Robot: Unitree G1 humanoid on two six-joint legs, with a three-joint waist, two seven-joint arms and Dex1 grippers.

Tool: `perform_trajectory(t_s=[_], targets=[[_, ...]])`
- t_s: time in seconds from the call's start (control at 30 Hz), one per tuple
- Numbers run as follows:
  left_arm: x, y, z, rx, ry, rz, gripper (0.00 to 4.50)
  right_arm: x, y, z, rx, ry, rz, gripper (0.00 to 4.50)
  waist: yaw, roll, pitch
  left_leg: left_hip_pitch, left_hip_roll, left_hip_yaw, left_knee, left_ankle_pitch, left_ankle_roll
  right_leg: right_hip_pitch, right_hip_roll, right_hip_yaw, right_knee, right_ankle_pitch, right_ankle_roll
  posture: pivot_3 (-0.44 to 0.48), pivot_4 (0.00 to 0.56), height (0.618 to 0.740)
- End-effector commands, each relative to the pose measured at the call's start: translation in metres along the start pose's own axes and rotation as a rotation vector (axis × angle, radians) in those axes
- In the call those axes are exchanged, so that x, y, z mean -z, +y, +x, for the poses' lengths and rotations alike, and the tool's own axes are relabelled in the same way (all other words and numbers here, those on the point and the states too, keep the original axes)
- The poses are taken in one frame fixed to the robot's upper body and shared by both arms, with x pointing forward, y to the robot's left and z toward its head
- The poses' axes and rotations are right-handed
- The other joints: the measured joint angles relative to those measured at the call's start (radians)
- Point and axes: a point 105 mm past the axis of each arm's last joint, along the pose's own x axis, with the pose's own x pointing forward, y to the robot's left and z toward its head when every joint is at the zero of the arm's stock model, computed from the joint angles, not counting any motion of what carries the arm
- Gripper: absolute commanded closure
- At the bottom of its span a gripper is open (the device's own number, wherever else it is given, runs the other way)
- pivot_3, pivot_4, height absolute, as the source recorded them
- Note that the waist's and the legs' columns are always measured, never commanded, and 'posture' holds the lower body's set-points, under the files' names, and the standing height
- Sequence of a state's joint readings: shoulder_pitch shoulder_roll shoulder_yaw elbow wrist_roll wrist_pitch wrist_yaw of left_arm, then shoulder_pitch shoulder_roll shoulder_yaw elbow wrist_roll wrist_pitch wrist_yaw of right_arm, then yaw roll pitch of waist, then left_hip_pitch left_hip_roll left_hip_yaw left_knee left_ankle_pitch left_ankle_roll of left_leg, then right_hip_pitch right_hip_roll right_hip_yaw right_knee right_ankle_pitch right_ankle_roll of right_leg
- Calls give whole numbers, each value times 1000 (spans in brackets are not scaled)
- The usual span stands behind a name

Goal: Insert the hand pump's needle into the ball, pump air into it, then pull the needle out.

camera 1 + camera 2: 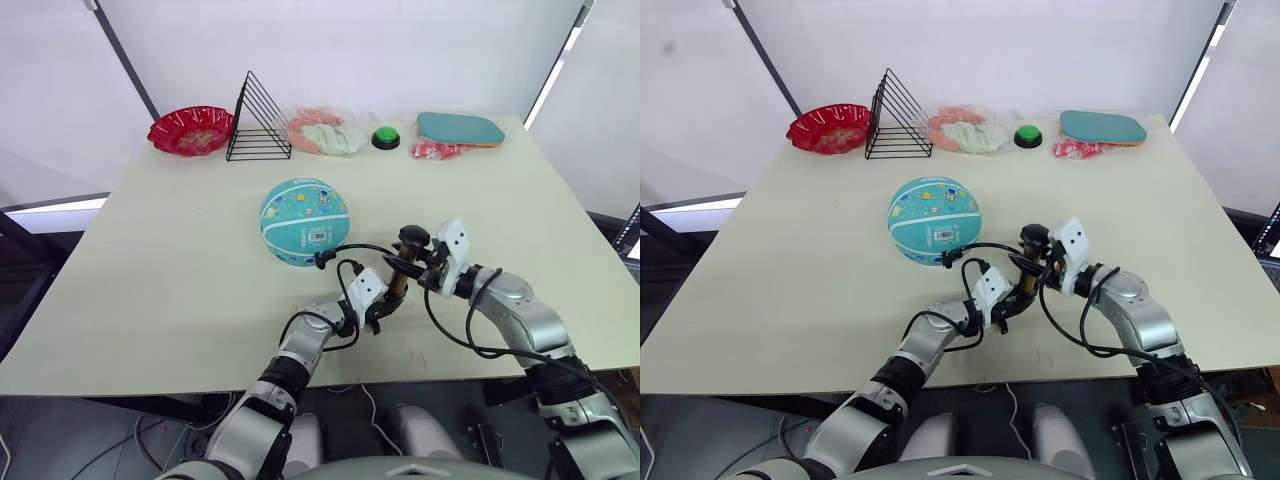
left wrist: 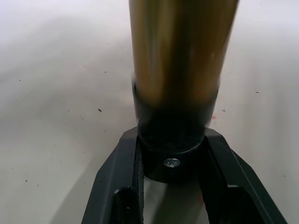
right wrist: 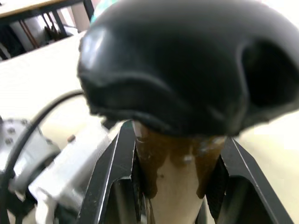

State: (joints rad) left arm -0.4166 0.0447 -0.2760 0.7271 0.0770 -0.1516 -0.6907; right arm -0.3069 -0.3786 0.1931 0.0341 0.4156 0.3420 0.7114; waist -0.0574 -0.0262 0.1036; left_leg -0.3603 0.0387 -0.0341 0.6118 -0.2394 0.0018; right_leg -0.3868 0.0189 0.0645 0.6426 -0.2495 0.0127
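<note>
Amber pump (image 1: pixel 400 277) upright near tabletop's front edge, black T-handle up, left gripper (image 2: pixel 172 163) clamping base, right gripper (image 3: pixel 175 177) clamping barrel top, hose to teal ball (image 1: pixel 304 221).

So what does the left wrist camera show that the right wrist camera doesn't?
Left wrist view alone: the hand pump's lower black end cap with a small screw, clamped between the left gripper's fingers over the table.

Right wrist view alone: the black T-handle, with the right gripper closed on the barrel just beneath it, and a sliver of the teal ball behind.

Both share: the amber barrel, held between two black fingers.
</note>
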Motion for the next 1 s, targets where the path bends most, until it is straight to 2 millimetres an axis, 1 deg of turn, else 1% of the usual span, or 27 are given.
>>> perform_trajectory(t_s=[0.03,0.1,0.17,0.23,0.3,0.37,0.43,0.57,0.67,0.7,0.77,0.83,0.87,0.97,1.0], targets=[[30,-9,-8,19,92,-80,3450,42,-10,-16,63,181,70,3441,1,1,2,0,0,0,0,0,0,0,0,0,0,0,0,0,150,740],[30,-10,-8,19,93,-80,3450,21,-12,-16,62,130,41,3441,2,3,5,-1,-1,0,0,0,-1,-1,0,0,0,-1,1,0,150,740],[30,-10,-7,21,92,-79,3450,-15,-13,-19,62,47,-2,3441,6,4,11,-2,-1,0,0,-1,-1,-2,-1,0,0,-1,2,0,150,740],[29,-10,-6,22,92,-79,3450,-54,-10,-25,50,-27,-54,3441,14,7,18,-4,-2,1,1,-1,-2,-4,-2,1,0,1,6,0,150,740],[30,-10,-6,22,93,-80,3450,-80,-6,-32,42,-66,-88,3441,21,10,21,-14,-2,0,3,-1,-2,-12,-2,1,0,1,7,0,150,740],[30,-10,-7,23,93,-82,3450,-94,-2,-38,36,-73,-108,3441,26,11,23,-23,-2,0,5,-1,-2,-20,-2,1,0,2,8,0,150,740],[30,-10,-6,25,92,-83,3451,-114,1,-44,27,-100,-115,3441,27,10,26,-24,-3,0,5,-1,-2,-20,-3,1,0,2,8,0,150,740],[29,-11,-5,29,91,-83,3451,-141,7,-53,15,-143,-112,3441,27,11,34,-24,-3,0,6,-1,-2,-20,-3,1,0,2,9,0,150,740],[29,-11,-4,34,90,-84,3451,-172,10,-63,15,-188,-132,3441,27,12,39,-24,-3,1,7,-1,-2,-20,-3,1,0,3,10,0,150,740],[29,-12,-4,35,90,-84,3451,-179,10,-66,17,-198,-133,3441,27,12,39,-24,-3,1,7,-1,-2,-20,-3,1,0,3,10,0,150,740],[29,-12,-4,36,89,-84,3451,-185,11,-68,19,-207,-128,3441,27,11,39,-24,-3,0,7,-1,-2,-20,-3,1,0,3,10,0,150,740],[29,-12,-4,36,88,-86,3451,-186,12,-69,16,-213,-120,3441,27,11,40,-24,-3,0,7,-1,-2,-20,-3,1,0,3,10,0,150,740],[29,-13,-4,37,87,-86,3451,-183,10,-68,18,-212,-108,3441,27,11,40,-24,-3,0,7,-1,-2,-20,-3,1,0,3,10,0,150,740],[29,-13,-4,39,87,-85,3451,-160,6,-62,24,-166,-83,3441,27,11,40,-24,-3,1,7,-1,-2,-20,-3,2,0,3,10,0,150,740],[28,-14,-4,40,86,-83,3451,-148,4,-57,25,-141,-72,3441,26,11,39,-24,-3,1,7,-1,-2,-20,-3,2,0,3,10,0,150,740]])
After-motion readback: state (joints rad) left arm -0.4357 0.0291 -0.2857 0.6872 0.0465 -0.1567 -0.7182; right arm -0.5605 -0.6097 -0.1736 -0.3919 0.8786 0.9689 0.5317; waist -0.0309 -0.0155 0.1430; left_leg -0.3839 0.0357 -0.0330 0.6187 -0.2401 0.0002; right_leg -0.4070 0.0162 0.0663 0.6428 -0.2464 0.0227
